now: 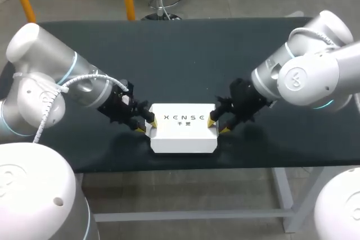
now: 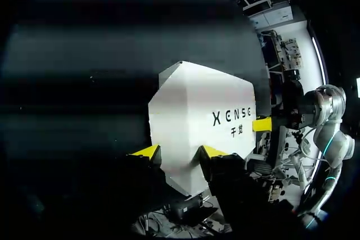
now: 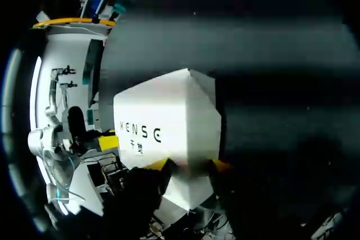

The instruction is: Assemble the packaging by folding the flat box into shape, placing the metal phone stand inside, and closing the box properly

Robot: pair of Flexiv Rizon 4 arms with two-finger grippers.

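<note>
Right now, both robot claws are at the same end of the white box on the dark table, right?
Not quite: they are at opposite ends of the white box on the dark table, the left gripper at one, the right gripper at the other. The head view shows it.

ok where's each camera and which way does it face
head: above and behind, looking down on the table; left arm and right arm flank the box
left wrist: on left arm, facing the box's end; own jaws show
right wrist: on right arm, facing its other end; own jaws show
shared: the box, in all three
</note>
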